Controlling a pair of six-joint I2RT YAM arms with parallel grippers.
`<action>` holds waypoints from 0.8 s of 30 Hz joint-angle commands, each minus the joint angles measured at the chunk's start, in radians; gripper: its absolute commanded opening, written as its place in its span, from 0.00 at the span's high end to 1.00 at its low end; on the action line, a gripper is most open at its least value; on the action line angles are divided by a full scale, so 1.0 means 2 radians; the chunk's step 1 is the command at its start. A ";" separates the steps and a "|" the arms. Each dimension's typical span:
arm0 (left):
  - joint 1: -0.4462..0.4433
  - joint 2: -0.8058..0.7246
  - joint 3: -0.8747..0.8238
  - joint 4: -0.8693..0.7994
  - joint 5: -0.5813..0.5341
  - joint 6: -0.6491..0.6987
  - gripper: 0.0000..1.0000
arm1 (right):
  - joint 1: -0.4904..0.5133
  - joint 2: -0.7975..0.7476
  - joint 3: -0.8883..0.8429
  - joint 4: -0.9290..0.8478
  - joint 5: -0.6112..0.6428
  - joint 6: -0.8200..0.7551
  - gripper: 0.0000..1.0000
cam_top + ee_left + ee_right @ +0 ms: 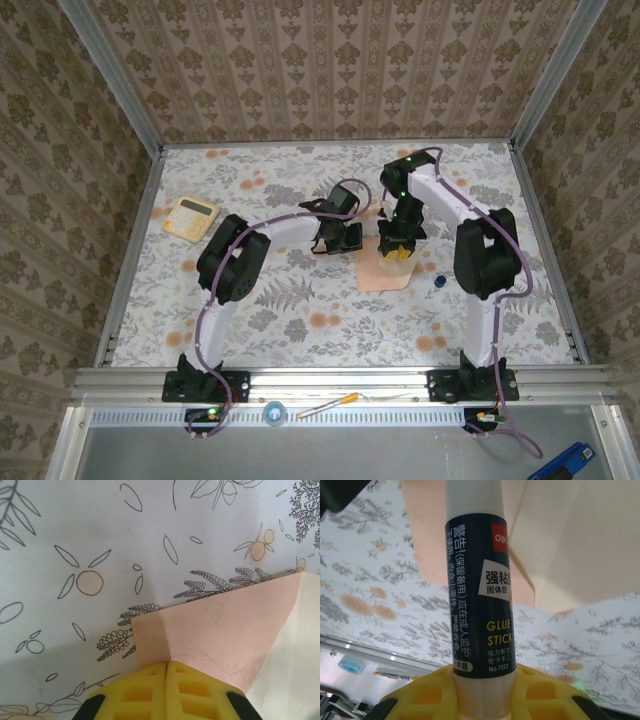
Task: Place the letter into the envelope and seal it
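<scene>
Glue stick [475, 595], dark-labelled, stands up the middle of the right wrist view. It is clamped near its base by the right jaws, which are parted narrowly, only to the width of the tube. Its far end runs out of the top of that frame over the envelope [422, 530], where salmon paper meets a paler cream face; I cannot tell whether the tip touches the paper. In the left wrist view the left jaws sit at the bottom centre, pressed fully together and pinching the edge of the envelope's pink paper. Their tips are at the near edge of the envelope's pink corner, but I cannot tell whether they pin it to the counter [75, 530]. From above, the envelope lies just right of the frame's centre, under the right jaws, with the left jaws just beside it on the left. A small blue thing [441, 282], perhaps the stick's cap, lies on the counter to its lower right. I cannot tell the letter apart from the envelope: the cream area may be the flap's inner face or the sheet's reverse. My judgement is that the letter is probably in and gluing is the step in hand. Folding the flap down and pressing it shut are left to do.
</scene>
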 commanded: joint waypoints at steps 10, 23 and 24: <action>0.001 -0.003 0.005 -0.017 -0.006 0.014 1.00 | 0.034 -0.002 -0.043 -0.036 0.014 -0.007 1.00; 0.001 -0.003 0.008 -0.018 -0.007 0.026 1.00 | 0.037 0.049 -0.037 -0.036 0.026 -0.009 1.00; 0.001 -0.004 0.008 -0.019 -0.007 0.027 1.00 | 0.036 0.053 -0.036 -0.036 0.027 -0.009 1.00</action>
